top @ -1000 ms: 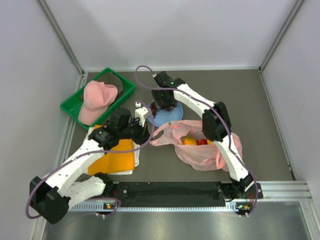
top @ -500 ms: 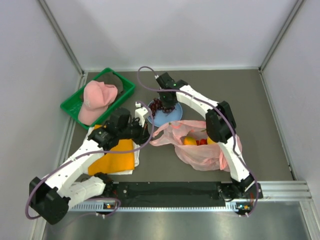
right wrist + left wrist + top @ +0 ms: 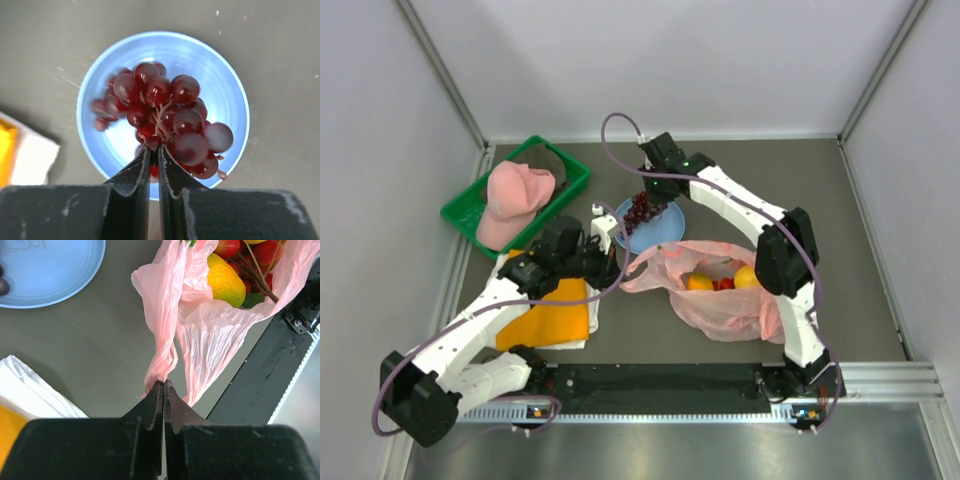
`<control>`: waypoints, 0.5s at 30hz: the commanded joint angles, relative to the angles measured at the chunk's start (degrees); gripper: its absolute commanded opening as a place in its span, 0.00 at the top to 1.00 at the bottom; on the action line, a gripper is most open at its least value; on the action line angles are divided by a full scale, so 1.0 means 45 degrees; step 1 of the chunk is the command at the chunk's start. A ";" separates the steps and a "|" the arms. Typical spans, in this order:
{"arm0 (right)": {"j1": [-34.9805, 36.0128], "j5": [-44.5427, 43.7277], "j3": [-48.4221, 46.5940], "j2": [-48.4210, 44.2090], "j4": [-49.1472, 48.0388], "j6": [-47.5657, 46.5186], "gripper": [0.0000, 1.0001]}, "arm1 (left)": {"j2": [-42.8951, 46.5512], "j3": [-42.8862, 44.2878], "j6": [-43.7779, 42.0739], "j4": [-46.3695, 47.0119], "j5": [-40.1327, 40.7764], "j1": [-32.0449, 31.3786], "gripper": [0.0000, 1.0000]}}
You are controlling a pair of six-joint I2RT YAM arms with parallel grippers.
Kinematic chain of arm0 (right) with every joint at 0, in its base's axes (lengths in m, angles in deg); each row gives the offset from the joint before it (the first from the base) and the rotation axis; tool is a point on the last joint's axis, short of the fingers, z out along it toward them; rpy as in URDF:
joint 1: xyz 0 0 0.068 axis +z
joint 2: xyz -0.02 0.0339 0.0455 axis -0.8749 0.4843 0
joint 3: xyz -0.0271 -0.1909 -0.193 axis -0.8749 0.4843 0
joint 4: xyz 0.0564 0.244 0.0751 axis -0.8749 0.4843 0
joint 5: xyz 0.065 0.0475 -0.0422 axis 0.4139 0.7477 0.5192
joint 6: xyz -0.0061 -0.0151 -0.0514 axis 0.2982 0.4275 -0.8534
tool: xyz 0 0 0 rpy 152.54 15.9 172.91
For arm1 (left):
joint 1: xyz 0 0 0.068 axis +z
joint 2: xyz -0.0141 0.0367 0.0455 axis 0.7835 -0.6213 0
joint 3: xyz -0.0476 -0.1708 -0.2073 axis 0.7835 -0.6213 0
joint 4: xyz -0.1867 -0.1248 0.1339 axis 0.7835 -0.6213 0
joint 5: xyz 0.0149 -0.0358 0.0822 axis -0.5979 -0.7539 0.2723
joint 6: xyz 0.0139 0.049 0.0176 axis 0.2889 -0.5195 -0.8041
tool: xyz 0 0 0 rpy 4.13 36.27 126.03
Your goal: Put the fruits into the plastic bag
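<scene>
- The right gripper (image 3: 154, 149) pinches the stem of the grapes (image 3: 165, 117), its fingers drawn almost together with only a thin gap between them.
- The dark red bunch hangs from those fingertips over the blue plate (image 3: 227, 95). Whether any grape touches the plate cannot be told.
- From above, the bunch sits over the plate's left part, apart from the bag and on its far side.
- The left gripper (image 3: 163, 386) is pressed tight on a twisted strip of the bag (image 3: 210, 335), at the bag's left end.
- The pink bag lies crumpled on the dark table (image 3: 840, 220), just beside the plate on the side nearer the arm bases, between the two arms.
- Its mouth gapes upward, and the film spreads out to the right under the right arm.
- Inside the bag lie a mango (image 3: 224, 280), several red fruits (image 3: 227, 247) and, further right, a lemon (image 3: 747, 277).
- At the far left a green basket (image 3: 460, 212) holds a pink cap (image 3: 515, 195).
- An orange cloth (image 3: 555, 310) with a white edge lies under the left arm, near the bag's pinched end but apart from it.
</scene>
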 commanded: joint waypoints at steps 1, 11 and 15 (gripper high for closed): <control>-0.0060 0.0268 0.0080 -0.1692 -0.0931 0.0212 1.00 | 0.0002 0.0017 -0.0162 0.0269 -0.0063 0.0038 1.00; -0.0079 0.0306 0.0374 -0.3333 -0.1633 0.0426 1.00 | -0.0076 0.0017 -0.0162 0.0289 -0.0044 0.0038 1.00; -0.0079 0.0190 0.0471 -0.3627 -0.1673 0.0466 1.00 | -0.0095 0.0017 -0.0162 0.0289 -0.0063 0.0038 1.00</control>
